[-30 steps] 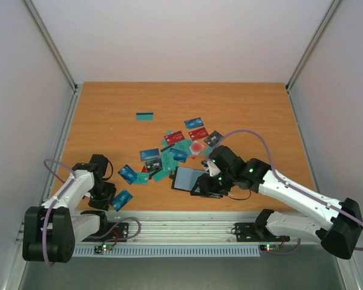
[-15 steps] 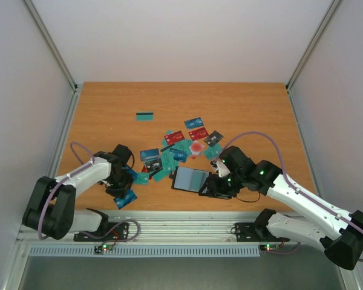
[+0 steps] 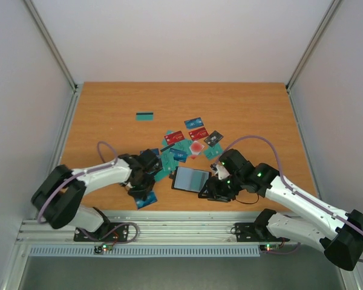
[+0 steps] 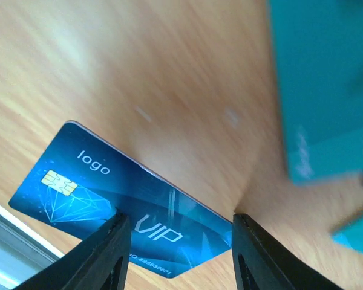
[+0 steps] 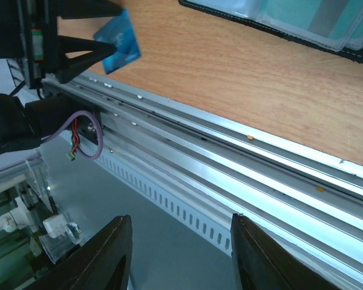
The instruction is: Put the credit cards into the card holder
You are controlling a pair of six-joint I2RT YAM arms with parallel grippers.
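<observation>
The left gripper (image 4: 178, 223) has its jaws clamped on a blue card (image 4: 115, 190) marked VIP, with the fingers (image 4: 112, 254) apparently bearing on its two long edges near one short end. In the left wrist view the card is sharp while the wood behind it is smeared, so I judge it held rather than lying loose. From above it sits low over the table (image 3: 109, 109) near the front edge, just left of the card holder (image 3: 190, 179). The holder lies open with its clear pockets up, some teal showing through them. The right gripper (image 5: 180, 217) is just beside the holder's right edge, jaws apart with nothing between them — whether any part of it presses on the case I cannot tell. The other credit cards (image 3: 181, 148) lie scattered and overlapping just behind the holder, with one teal card (image 3: 145, 116) well apart farther back. These cards are light, thin, stiff and slick. Flat on wood they offer no edge to get under, so a grip across the width looks the sound hold, leaving the free short end to lead into a pocket. The slot looks tight and the holder light enough to skid — it probably wants pinning, and too hard a squeeze could bow the card or shoot it out
</observation>
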